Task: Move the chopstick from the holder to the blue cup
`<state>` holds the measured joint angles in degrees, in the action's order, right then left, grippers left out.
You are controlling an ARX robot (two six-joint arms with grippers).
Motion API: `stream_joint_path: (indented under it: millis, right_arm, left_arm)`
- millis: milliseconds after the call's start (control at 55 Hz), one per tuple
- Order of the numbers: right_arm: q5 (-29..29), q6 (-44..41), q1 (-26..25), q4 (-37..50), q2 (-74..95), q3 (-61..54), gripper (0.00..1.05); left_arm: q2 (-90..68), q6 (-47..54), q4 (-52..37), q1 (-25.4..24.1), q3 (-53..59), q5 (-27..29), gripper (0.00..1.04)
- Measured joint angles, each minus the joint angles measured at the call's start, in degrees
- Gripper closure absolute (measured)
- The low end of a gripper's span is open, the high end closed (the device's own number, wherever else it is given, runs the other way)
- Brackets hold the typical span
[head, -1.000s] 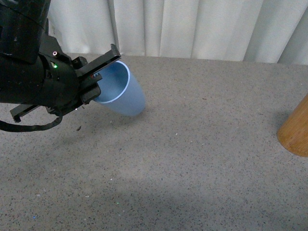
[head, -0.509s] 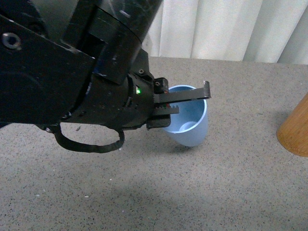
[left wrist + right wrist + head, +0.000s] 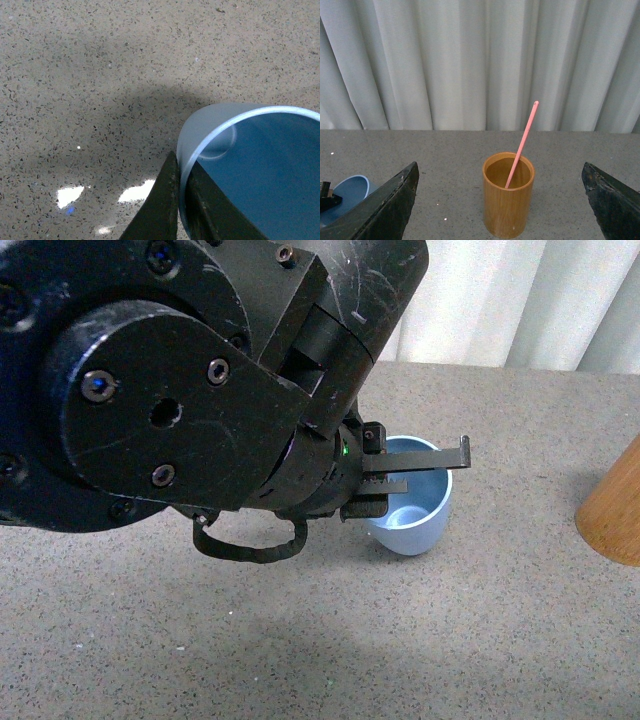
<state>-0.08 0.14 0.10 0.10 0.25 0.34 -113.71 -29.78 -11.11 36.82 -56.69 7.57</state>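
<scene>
Not started: the chopstick [image 3: 522,145] stands in the holder [image 3: 508,210], lower centre. The left pincer [image 3: 181,172] pinches the blue cup [image 3: 250,165] by its rim; the right pincer [image 3: 500,166] gapes wide, empty.

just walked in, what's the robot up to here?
The left gripper pinches the blue cup by its rim, one finger inside and one outside, with the cup tilted. The right gripper is open, facing the wooden holder, where the pink chopstick still stands. No transfer yet.
</scene>
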Motion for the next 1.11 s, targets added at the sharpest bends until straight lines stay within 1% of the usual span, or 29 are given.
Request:
stream_joint_path:
  millis: [327, 382, 400, 473, 691, 727, 764, 818, 836, 982, 1000, 1109]
  right_arm:
    - [0.00, 0.00, 0.00, 0.00, 0.00, 0.00, 0.09]
    - [0.00, 0.02, 0.00, 0.00, 0.00, 0.00, 0.09]
    - [0.00, 0.02, 0.00, 0.00, 0.00, 0.00, 0.09]
    - [0.00, 0.00, 0.00, 0.00, 0.00, 0.00, 0.09]
    - [0.00, 0.00, 0.00, 0.00, 0.00, 0.00, 0.09]
    - [0.00, 0.00, 0.00, 0.00, 0.00, 0.00, 0.09]
    - [0.00, 0.02, 0.00, 0.00, 0.00, 0.00, 0.09]
    - [0.00, 0.00, 0.00, 0.00, 0.00, 0.00, 0.09]
    - [0.00, 0.00, 0.00, 0.00, 0.00, 0.00, 0.09]
    - [0.00, 0.02, 0.00, 0.00, 0.00, 0.00, 0.09]
    - [0.00, 0.00, 0.00, 0.00, 0.00, 0.00, 0.09]
    - [0.00, 0.02, 0.00, 0.00, 0.00, 0.00, 0.09]
  left_arm:
    - [-0.59, 0.17, 0.66, 0.02, -1.16, 0.13, 1.00]
    - [-0.59, 0.26, 0.70, 0.07, -1.33, 0.09, 0.94]
    - [-0.59, 0.33, 0.74, 0.11, -1.51, 0.04, 0.89]
    - [-0.59, 0.46, 0.96, 0.17, -1.88, -0.04, 0.81]
    - [-0.59, 0.83, 1.90, 0.44, -3.45, -0.24, 0.49]
    - [-0.59, 0.85, 2.03, 0.46, -3.67, -0.24, 0.45]
    - [-0.59, 0.85, 2.19, 0.46, -3.96, -0.24, 0.40]
    - [-0.57, 0.85, 2.62, 0.44, -4.66, -0.22, 0.28]
    - [-0.57, 0.85, 2.62, 0.44, -4.70, -0.22, 0.27]
    - [-0.07, 0.61, 2.51, 0.42, -4.98, -0.68, 0.06]
    - [0.07, 0.63, 2.43, 0.39, -4.98, -0.68, 0.05]
    - [1.33, -0.37, 1.84, -0.02, -4.83, -0.76, 0.07]
